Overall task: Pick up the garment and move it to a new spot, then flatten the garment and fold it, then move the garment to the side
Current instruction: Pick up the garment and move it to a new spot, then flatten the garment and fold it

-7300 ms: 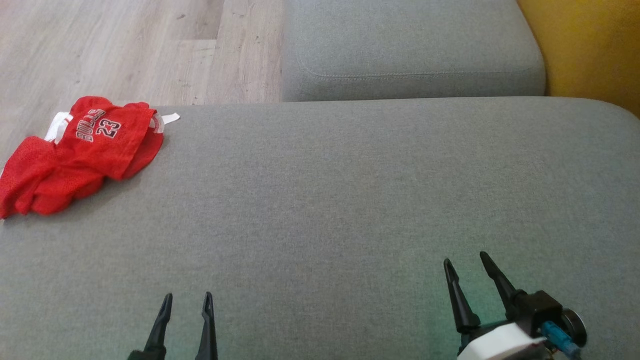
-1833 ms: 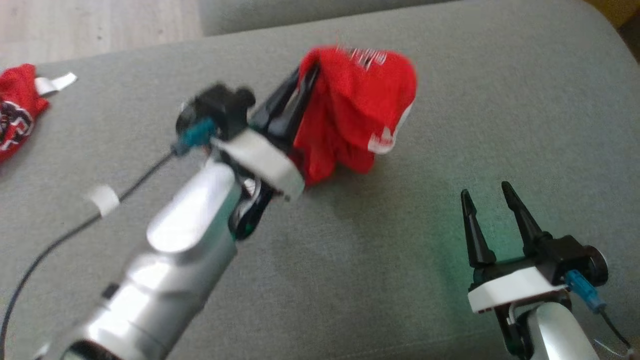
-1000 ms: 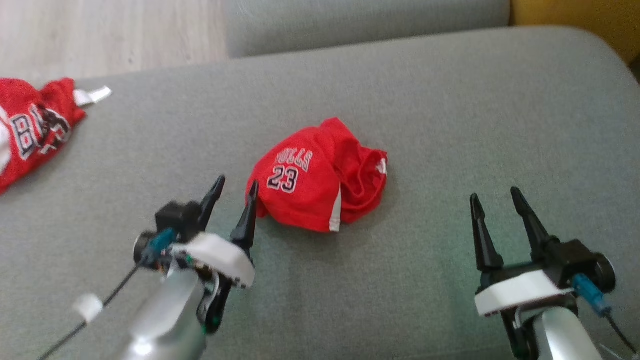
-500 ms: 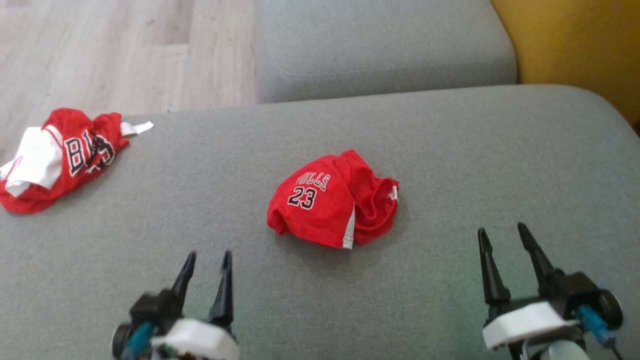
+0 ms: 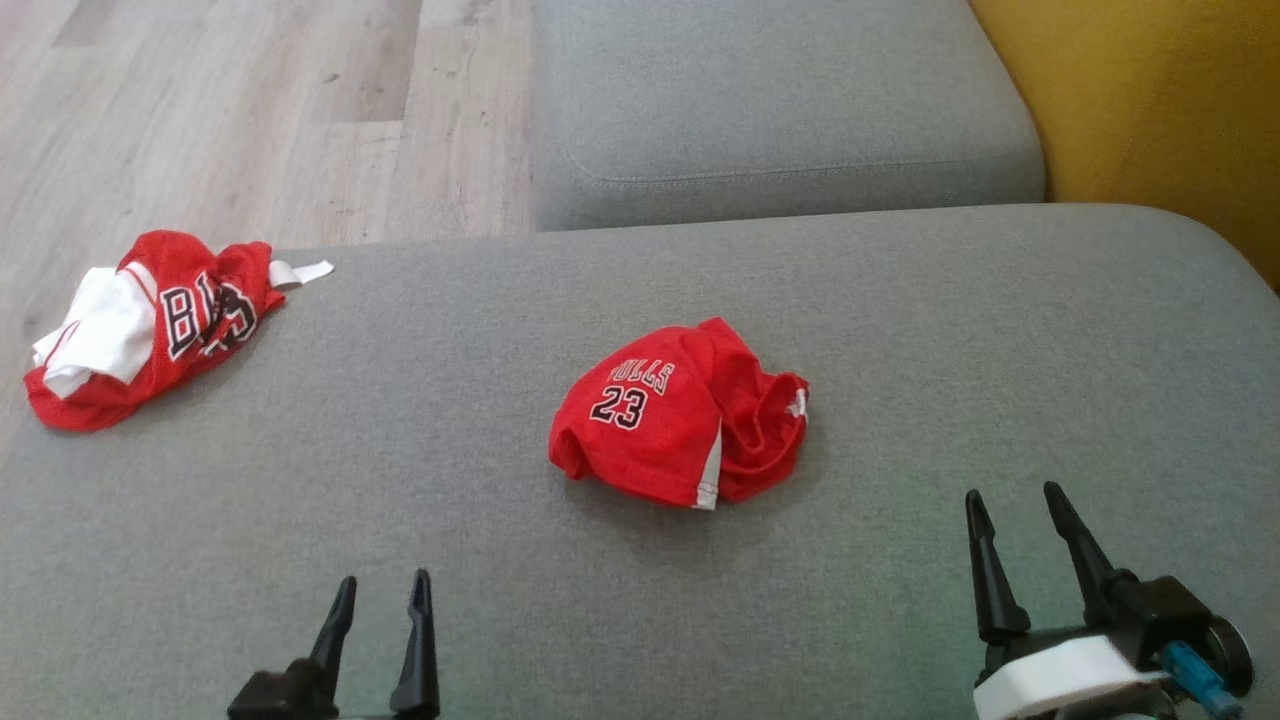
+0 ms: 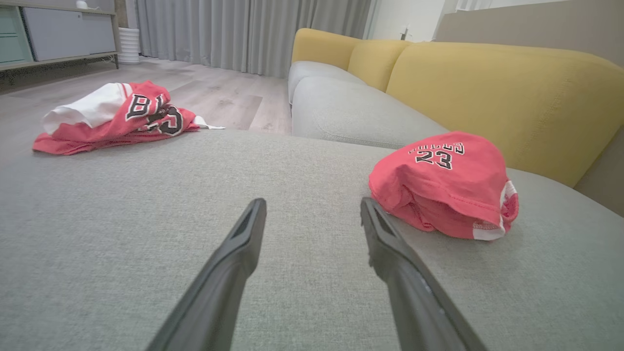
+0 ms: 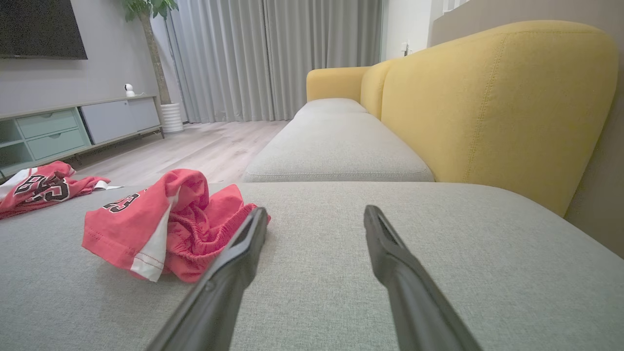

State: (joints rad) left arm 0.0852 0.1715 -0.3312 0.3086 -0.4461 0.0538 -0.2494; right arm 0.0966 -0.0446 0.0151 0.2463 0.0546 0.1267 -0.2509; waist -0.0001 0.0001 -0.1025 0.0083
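Observation:
The garment (image 5: 680, 420) is a crumpled red pair of shorts with a white side stripe and the number 23, lying bunched in the middle of the grey cushion (image 5: 450, 420). The left wrist view has the garment (image 6: 446, 183) to the right of my fingers; in the right wrist view the garment (image 7: 161, 224) lies to their left. My left gripper (image 5: 380, 590) hangs open at the lower left, apart from the cloth and holding nothing. My right gripper (image 5: 1010, 505) stands open at the lower right, also empty.
A second red garment (image 5: 150, 325) with white parts lies crumpled at the cushion's far left corner. Beyond the cushion's far edge is wooden floor (image 5: 250, 110) and another grey seat (image 5: 780, 100). A yellow backrest (image 5: 1150, 100) rises on the right.
My left gripper has let go of the shorts in the cushion's middle and drawn back toward the near edge. The head camera has shifted too. The right gripper stays open.

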